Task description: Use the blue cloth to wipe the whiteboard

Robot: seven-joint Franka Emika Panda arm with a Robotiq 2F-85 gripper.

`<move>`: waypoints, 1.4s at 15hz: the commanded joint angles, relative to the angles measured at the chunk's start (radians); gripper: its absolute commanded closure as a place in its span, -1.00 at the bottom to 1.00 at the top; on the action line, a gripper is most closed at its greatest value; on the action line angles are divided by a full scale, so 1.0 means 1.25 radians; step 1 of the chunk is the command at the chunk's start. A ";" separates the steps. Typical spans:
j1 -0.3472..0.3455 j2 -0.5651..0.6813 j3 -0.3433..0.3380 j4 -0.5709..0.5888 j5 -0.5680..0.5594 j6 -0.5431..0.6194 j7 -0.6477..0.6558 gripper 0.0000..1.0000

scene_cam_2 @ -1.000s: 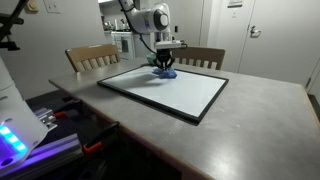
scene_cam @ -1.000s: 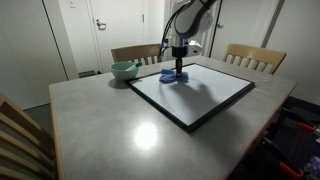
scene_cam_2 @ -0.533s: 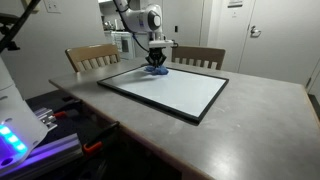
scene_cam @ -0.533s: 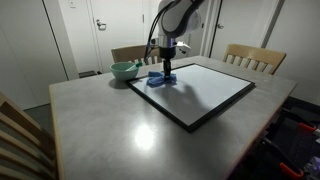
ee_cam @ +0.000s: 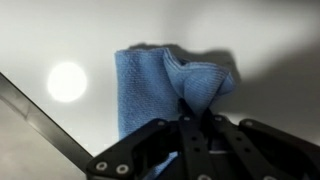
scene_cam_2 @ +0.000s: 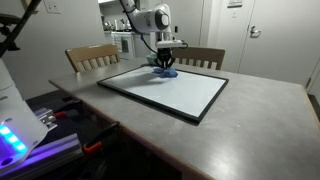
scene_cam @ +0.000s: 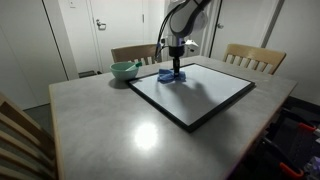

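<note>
The blue cloth [scene_cam: 168, 76] [scene_cam_2: 165, 70] [ee_cam: 160, 85] lies rumpled on the whiteboard [scene_cam: 200, 95] [scene_cam_2: 170, 92] [ee_cam: 240, 30], near its far edge by the chairs. My gripper [scene_cam: 176, 68] [scene_cam_2: 165, 63] [ee_cam: 190, 108] points straight down onto the cloth and is shut on a pinched fold of it. In the wrist view the cloth spreads out in front of the jaws over the white surface, and the board's black frame [ee_cam: 40, 120] runs diagonally at the lower left.
A pale green bowl [scene_cam: 124, 70] stands on the grey table [scene_cam: 100, 130] beside the board's corner. Wooden chairs [scene_cam: 252, 57] [scene_cam_2: 92, 56] line the far side. Another chair back [scene_cam: 20, 140] stands at the near left corner.
The gripper with the cloth slid towards the bowl-side edge of the board half a second ago and has now come back to where it was a second ago.
</note>
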 commanded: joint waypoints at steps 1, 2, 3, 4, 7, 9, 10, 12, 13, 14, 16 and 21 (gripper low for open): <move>-0.021 -0.055 0.025 -0.086 0.030 -0.027 0.015 0.95; -0.019 -0.069 0.028 -0.108 0.032 -0.025 0.019 0.95; -0.019 -0.080 0.031 -0.129 0.035 -0.025 0.022 0.95; -0.021 -0.092 0.032 -0.152 0.040 -0.020 0.032 0.95; -0.022 -0.126 0.029 -0.210 0.040 -0.012 0.067 0.95; -0.021 -0.148 0.015 -0.249 0.026 0.000 0.093 0.95; -0.020 -0.157 -0.001 -0.268 0.012 0.007 0.113 0.95; -0.020 -0.165 -0.028 -0.292 -0.013 0.027 0.147 0.95; -0.019 -0.164 -0.043 -0.296 -0.030 0.036 0.163 0.95; -0.018 -0.159 -0.056 -0.296 -0.044 0.042 0.176 0.95; -0.017 -0.148 -0.071 -0.285 -0.060 0.044 0.198 0.95; 0.008 -0.118 -0.031 -0.227 -0.067 0.030 0.170 0.95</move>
